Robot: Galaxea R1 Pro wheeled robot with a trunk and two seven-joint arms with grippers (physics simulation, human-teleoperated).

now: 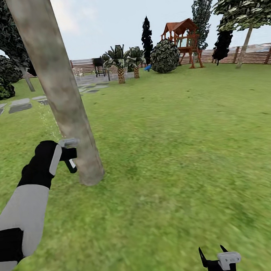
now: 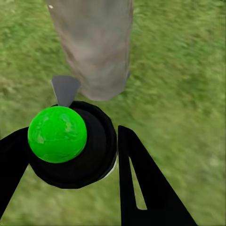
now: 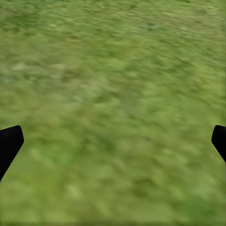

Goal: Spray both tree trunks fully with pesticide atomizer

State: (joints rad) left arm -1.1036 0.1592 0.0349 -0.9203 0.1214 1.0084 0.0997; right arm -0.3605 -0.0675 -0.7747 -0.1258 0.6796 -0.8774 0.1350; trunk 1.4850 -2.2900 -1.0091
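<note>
My left gripper (image 1: pixel 68 157) is shut on the pesticide atomizer (image 1: pixel 69 142), held right beside the near tree trunk (image 1: pixel 63 96), a thick pale grey-beige column leaning left. In the left wrist view the atomizer (image 2: pixel 70 150) is a dark round bottle with a bright green top, and its grey nozzle (image 2: pixel 65 89) points at the trunk's base (image 2: pixel 96 52). Faint specks hang left of the trunk. A second tree (image 1: pixel 244 41) stands far right by the fence. My right gripper (image 1: pixel 212 252) hangs open low over the grass (image 3: pixel 113 94), holding nothing.
Lawn spreads all around. Grey stepping stones (image 1: pixel 21 104) lie at the left. Palm-like plants (image 1: pixel 120 65), a round bush (image 1: pixel 165 56) and a wooden play tower (image 1: pixel 185 42) stand at the back before the slatted fence (image 1: pixel 259 54).
</note>
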